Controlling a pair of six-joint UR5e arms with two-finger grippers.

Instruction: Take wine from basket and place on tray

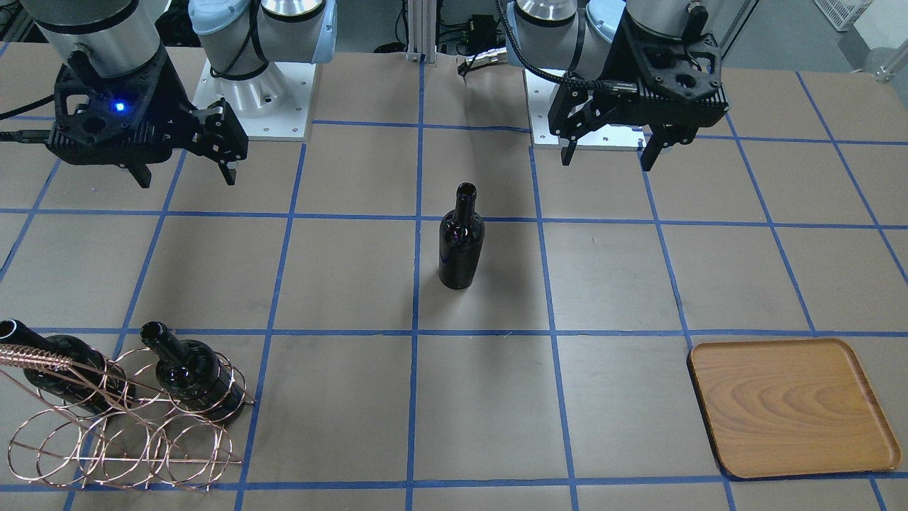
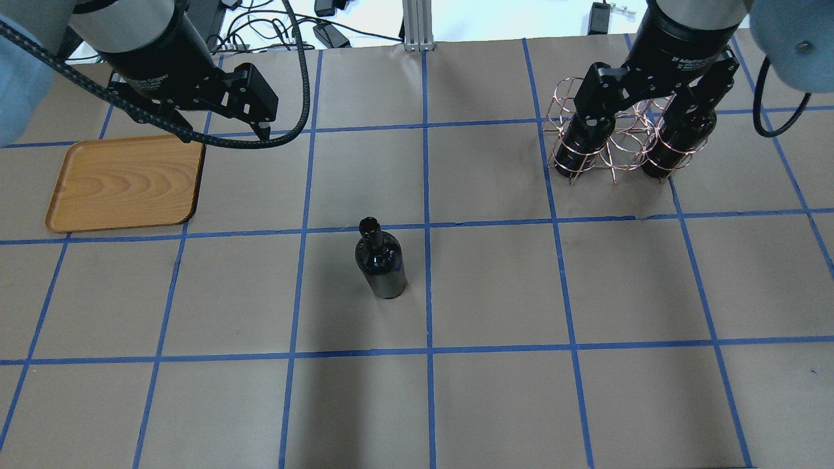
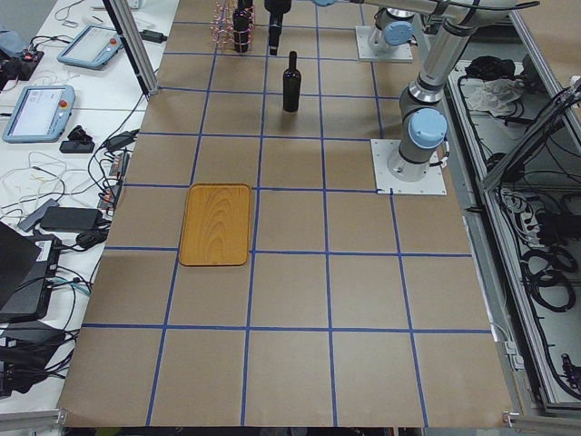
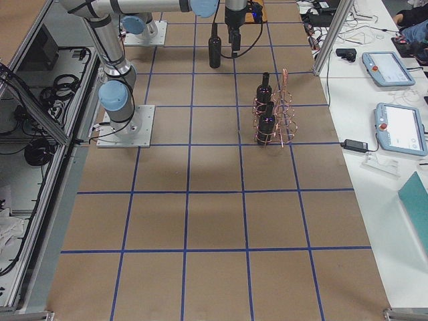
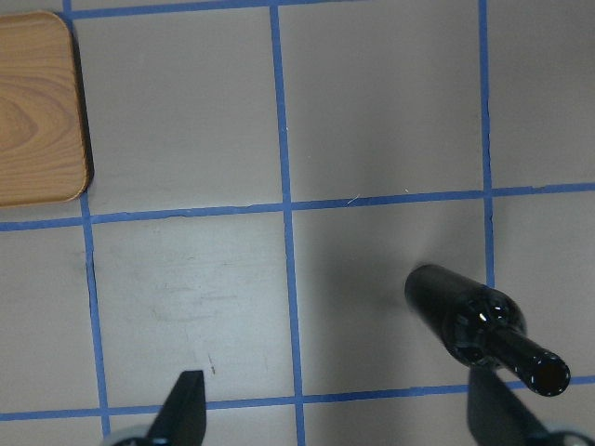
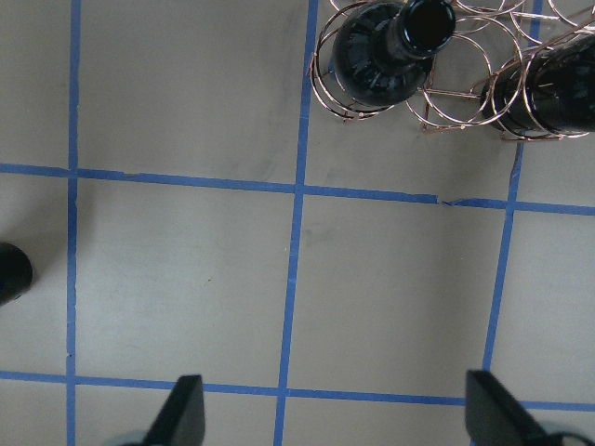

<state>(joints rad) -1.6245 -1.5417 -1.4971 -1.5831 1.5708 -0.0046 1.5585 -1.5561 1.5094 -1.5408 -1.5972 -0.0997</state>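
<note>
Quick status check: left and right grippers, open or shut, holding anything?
Left gripper: open, holding nothing.
Right gripper: open, holding nothing.

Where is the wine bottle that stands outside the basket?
In the overhead view the wine bottle stands upright near the table's centre, tray to its left, basket to its right.

left hand [image 2: 226,127] reads "gripper"; right hand [image 2: 644,121] reads "2f adaptive".
</note>
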